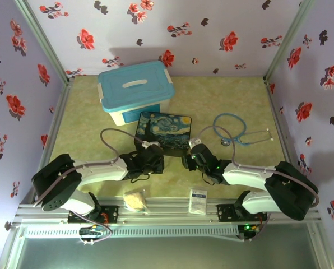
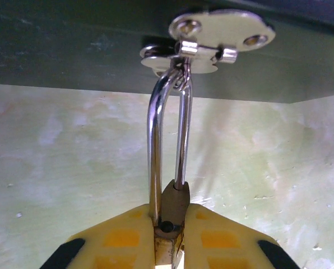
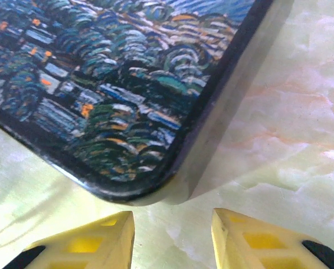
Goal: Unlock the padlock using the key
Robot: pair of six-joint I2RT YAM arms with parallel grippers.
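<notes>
In the left wrist view my left gripper (image 2: 168, 221) is shut on the small brass padlock (image 2: 176, 203). Its thin silver shackle (image 2: 156, 140) runs up through the metal hasp (image 2: 223, 31) on the edge of the Starry-Night-printed box (image 1: 164, 129). One shackle leg enters the lock body; the other runs down beside it, next to a dark round hole. My right gripper (image 3: 172, 224) is open and holds nothing, low over the table just off the box's rounded corner (image 3: 128, 190). From above, both grippers sit at the box's near edge, left (image 1: 150, 159) and right (image 1: 190, 157). The key is out of view.
A blue-lidded white bin (image 1: 134, 89) stands behind the box. A blue stethoscope (image 1: 240, 131) lies at the right. A white sachet (image 1: 198, 200) and a pale yellowish bag (image 1: 136, 200) lie at the table's near edge. Floral walls enclose three sides.
</notes>
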